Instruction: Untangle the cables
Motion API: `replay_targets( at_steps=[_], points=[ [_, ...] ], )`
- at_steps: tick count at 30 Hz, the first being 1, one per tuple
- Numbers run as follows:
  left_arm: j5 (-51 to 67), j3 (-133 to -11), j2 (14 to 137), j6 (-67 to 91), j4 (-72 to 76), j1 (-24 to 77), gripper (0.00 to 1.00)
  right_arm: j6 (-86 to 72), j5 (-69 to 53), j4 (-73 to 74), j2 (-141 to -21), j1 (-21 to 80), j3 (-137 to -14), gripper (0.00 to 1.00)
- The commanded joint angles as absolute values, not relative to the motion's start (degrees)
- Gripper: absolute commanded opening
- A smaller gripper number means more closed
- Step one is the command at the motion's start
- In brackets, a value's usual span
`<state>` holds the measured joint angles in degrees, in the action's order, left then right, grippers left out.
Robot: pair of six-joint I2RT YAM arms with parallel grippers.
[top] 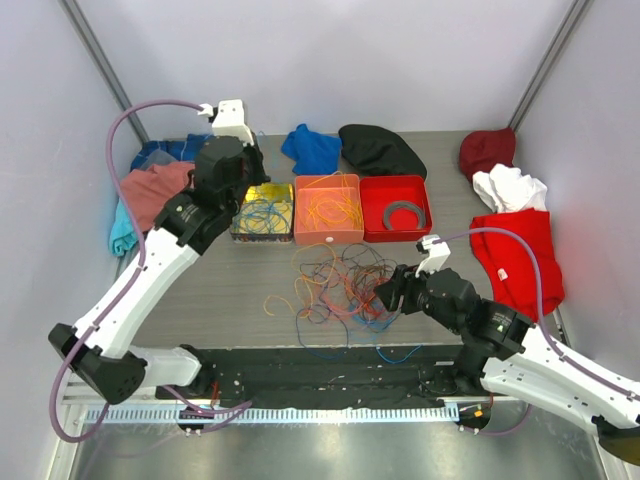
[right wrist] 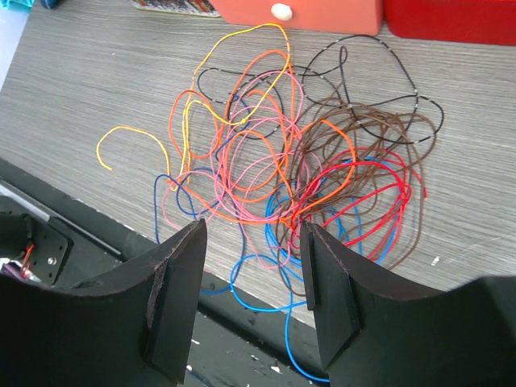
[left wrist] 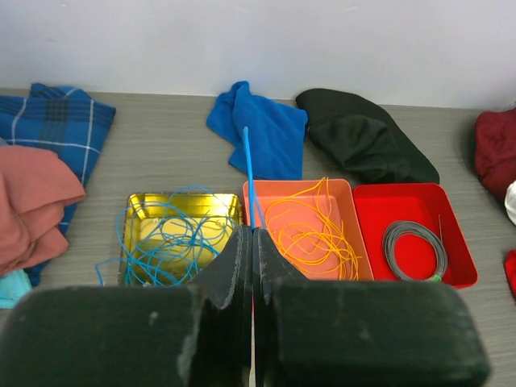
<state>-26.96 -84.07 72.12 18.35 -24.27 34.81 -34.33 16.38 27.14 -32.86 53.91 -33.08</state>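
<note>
the left gripper (left wrist: pixel 252 235) is clenched on a single blue strand (left wrist: pixel 248 173), which leaves the shut fingertips and runs up across the left wrist view. the arm holds it over the row of trays, close to the gold tray (left wrist: pixel 135 203). this is judged to be the drop point, because that tray already contains loose loops of blue wires (left wrist: pixel 165 238). the adjacent orange tray (left wrist: pixel 251 190) holds orange and yellow wires (left wrist: pixel 310 230), and the red tray (left wrist: pixel 453 278) holds a grey coil (left wrist: pixel 388 242), so the trays appear to serve as bins sorted by colour. the right gripper (right wrist: pixel 254 235) is released, its jaws standing apart with nothing between them. it hangs over the near edge of the main tangle of cables (right wrist: pixel 298 169), a position judged suitable for selecting another strand. the tangle lies flat on the table (right wrist: pixel 72 89), between the row of trays and the arm bases, just in front of the orange tray. it is a loose, open heap, not a tight knot: orange, pink, red, brown, black and blue strands cross one another in wide overlapping loops. in the right wrist view a yellow-orange end curls free at the left, and a blue loop trails past the near table edge. the strands look thin and limp; expect a pulled strand to drag its neighbours along.
</note>
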Motion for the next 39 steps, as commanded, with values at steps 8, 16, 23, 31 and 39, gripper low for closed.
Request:
replay_targets(
  at_steps=[8, 16, 23, 31, 39],
  points=[
    [-19.69, -87.37, 78.74, 21.97, -18.73, 28.92, 0.00, -31.29, 19.86, 27.42, -32.78, 54.23, -35.68, 0.58],
    [-18.46, -83.06, 81.03, 23.73, -15.12, 25.05, 0.00, -31.38, 20.13, 27.51, -33.13, 54.23, -35.33, 0.58],
    [-17.76, -83.76, 84.46, 23.38, -12.31, 21.62, 0.00, -31.38, 20.74, 27.33, -33.48, 54.23, -35.24, 0.58],
    [-12.13, -74.99, 87.01, 27.68, -9.32, 21.53, 0.00, -31.29, 21.18, 27.07, -33.57, 54.23, -34.72, 0.58],
    [-9.84, -70.66, 93.41, 28.65, -8.61, 21.53, 0.00, -31.46, 21.00, 26.81, -34.72, 54.23, -34.72, 0.58]
  ],
)
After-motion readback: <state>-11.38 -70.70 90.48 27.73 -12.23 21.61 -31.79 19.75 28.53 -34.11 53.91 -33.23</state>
